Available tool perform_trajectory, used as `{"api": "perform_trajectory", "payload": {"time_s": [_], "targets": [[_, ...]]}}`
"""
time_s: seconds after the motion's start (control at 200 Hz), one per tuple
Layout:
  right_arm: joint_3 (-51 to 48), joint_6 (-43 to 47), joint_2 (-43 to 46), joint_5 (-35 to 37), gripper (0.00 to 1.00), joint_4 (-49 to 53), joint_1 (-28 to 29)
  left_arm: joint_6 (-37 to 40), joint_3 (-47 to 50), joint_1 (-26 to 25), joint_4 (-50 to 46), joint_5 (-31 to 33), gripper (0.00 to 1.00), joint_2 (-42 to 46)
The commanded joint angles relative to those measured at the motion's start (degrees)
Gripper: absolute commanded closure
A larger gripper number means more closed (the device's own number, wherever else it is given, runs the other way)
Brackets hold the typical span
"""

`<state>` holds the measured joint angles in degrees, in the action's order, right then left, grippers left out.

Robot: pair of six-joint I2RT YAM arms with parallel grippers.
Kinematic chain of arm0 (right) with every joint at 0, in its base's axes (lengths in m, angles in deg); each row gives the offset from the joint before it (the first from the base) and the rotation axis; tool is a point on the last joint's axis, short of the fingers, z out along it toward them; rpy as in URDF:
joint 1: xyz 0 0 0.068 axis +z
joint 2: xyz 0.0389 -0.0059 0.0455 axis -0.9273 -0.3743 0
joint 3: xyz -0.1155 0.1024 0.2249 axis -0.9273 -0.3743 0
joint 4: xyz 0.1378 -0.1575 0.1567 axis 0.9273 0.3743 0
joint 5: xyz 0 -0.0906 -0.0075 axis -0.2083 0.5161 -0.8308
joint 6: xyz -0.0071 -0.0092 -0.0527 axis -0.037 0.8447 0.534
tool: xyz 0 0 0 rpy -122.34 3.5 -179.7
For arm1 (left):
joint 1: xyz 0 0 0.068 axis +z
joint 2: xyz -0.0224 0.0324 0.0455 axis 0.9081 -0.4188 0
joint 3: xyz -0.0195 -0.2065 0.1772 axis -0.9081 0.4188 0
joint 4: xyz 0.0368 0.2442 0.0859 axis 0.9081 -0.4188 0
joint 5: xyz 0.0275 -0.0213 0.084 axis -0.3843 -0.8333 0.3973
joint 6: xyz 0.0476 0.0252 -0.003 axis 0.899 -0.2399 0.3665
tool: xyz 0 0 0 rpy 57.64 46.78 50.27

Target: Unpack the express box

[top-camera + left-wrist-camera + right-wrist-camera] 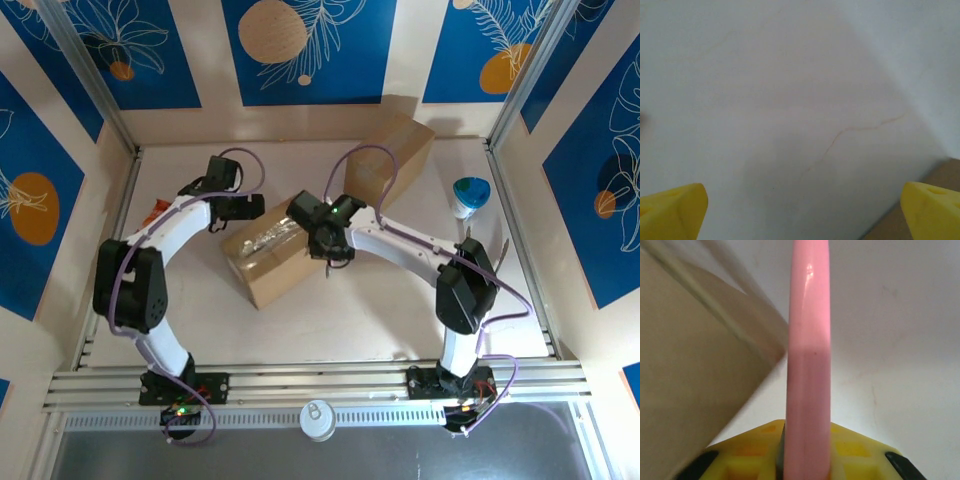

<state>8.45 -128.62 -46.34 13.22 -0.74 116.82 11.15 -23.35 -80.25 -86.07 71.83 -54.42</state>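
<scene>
At counter centre: express box taped shut, nothing unpacked.
Right tool was clamped narrow on a pink implement, held edge-on at the box's right end, presumably so it could slit the tape. Left tool stood wide just beside the box's far-left corner, probably placed to brace it against sliding.

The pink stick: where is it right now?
In the right wrist view, the pink stick is clamped in the right gripper, beside the taped cardboard box mid-table.
</scene>
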Motion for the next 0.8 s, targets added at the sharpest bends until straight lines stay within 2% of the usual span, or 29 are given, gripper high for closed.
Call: {"api": "perform_trajectory", "payload": {"time_s": [0.0, 0.265, 0.405, 0.495, 0.59, 0.795], "targets": [[6.3, 9.6, -3.2, -3.4, 1.00, -4.2, -2.3, -2.7, 4.0, 0.2, -3.6, 1.6, 0.01, 6.3], [19.5, 22.3, -13.7, -15.5, 1.00, -9.4, -5.8, -6.4, 13.5, -1.1, -7.8, 1.0, 0.01, 18.2], [25.4, 26.1, -18.3, -17.2, 1.00, -9.7, -6.6, -7.9, 16.9, -1.9, -9.5, 0.6, 0.02, 21.9], [29.1, 26.0, -20.4, -15.5, 1.00, -7.2, -7.4, -8.6, 17.8, -2.4, -11.1, 1.0, 0.01, 23.7], [28.9, 24.8, -19.3, -11.7, 1.00, -5.3, -8.2, -9.0, 17.6, -2.5, -13.7, 3.2, 0.01, 25.2], [18.0, 21.1, -6.4, 0.9, 1.00, -2.2, -7.6, -9.6, 13.1, -2.5, -21.4, 10.8, 0.02, 27.3]]}}
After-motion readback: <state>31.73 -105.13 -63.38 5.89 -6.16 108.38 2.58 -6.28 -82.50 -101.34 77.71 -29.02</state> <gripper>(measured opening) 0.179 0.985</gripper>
